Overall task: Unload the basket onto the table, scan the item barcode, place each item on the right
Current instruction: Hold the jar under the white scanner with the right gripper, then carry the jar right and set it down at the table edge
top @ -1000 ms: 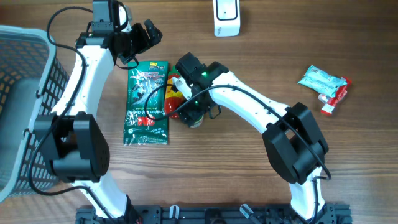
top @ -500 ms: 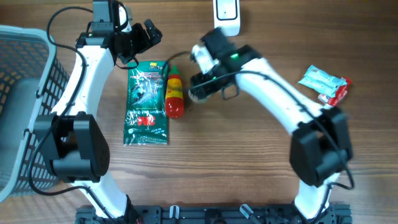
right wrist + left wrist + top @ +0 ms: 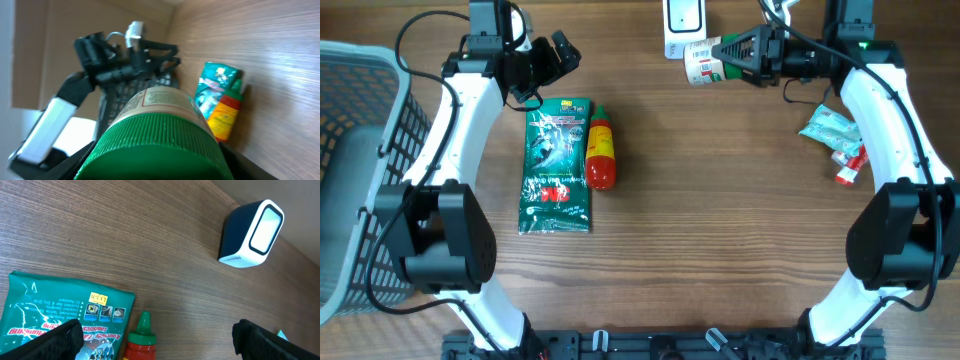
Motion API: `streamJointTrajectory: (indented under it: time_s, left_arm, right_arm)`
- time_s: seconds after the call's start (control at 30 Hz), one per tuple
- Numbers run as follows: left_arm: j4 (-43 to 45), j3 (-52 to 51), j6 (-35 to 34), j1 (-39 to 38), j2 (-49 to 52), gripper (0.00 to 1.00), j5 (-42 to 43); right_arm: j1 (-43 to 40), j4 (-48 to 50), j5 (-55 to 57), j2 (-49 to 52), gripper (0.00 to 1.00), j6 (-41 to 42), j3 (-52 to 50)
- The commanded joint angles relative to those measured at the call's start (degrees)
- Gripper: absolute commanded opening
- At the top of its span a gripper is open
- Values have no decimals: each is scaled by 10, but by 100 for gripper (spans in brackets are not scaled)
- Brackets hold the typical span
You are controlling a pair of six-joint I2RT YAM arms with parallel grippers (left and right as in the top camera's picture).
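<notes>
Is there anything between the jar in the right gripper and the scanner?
Nothing visible. The jar, held by the right gripper, is right beside the scanner, with no object between them.

Even, soft light falls on a brown wood-grain tabletop point(image 3: 720, 250) that fills the overhead view. In the right wrist view, a plain tan wall point(image 3: 50, 30) stands beyond it, with a bright white patch point(image 3: 80, 132) below.
</notes>
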Motion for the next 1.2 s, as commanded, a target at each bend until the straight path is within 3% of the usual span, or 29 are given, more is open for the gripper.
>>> streamJointTrajectory:
  time_s: [0.0, 0.13, 0.33, 0.4, 0.47, 0.53, 0.63, 0.7, 0.83, 1.07, 1.17]
  left_arm:
    - [2, 0, 3, 4, 1, 100, -1]
    - [2, 0, 3, 4, 1, 100, -1]
    - [2, 0, 3, 4, 1, 100, -1]
    - [2, 0, 3, 4, 1, 100, -1]
    - [2, 0, 3, 4, 1, 100, -1]
    - [2, 0, 3, 4, 1, 100, -1]
    - [2, 0, 3, 4, 1, 100, -1]
    - [2, 0, 3, 4, 1, 100, -1]
    - [2, 0, 3, 4, 1, 100, -1]
    - [2, 0, 3, 4, 1, 100, -1]
    - [2, 0, 3, 4, 1, 100, -1]
  right_arm:
    - [2, 29, -72, -19, 57, 14, 16]
    - [2, 31, -51, -19, 58, -52, 16]
    - [37, 27, 125, -19, 57, -51, 16]
    - [61, 28, 270, -19, 58, -52, 16]
    - [104, 41, 517, -18, 58, -54, 16]
    - [139, 78, 693, -11, 61, -65, 16]
    - [173, 205, 820, 24, 61, -165, 15]
    - [179, 322, 830, 66, 53, -275, 15]
    - [179, 475, 830, 136, 51, -514, 15]
    - [179, 503, 830, 167, 51, -807, 15]
    - [179, 505, 821, 175, 54, -887, 15]
